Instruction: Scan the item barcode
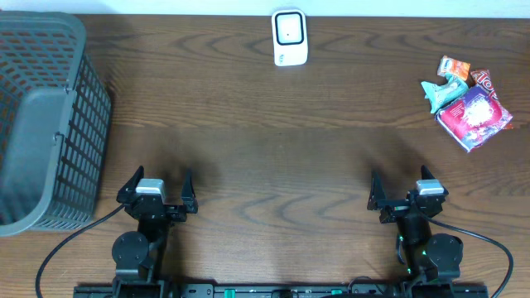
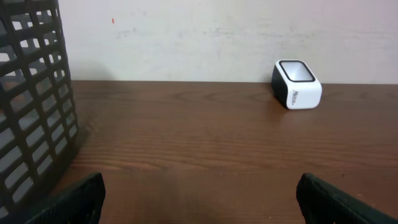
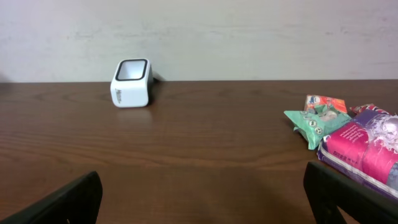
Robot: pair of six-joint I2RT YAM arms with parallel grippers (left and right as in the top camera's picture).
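Your left pincer stands spread wide with nothing between its fingers, low at the near left of the dark brown wooden table and aimed at the far edge. Your right pincer sits the same way at the near right, fully spread and empty.

The items, a heap of bright snack packets, lie at the far right, well apart from both arms. The small white boxy scanner stands at the far middle.

The dark grey plastic mesh basket on the left is cut off by the frame. Each wrist view shows only the dark fingertips in its bottom corners. The packets overlap, and their print is too small for you to read or to find a barcode.
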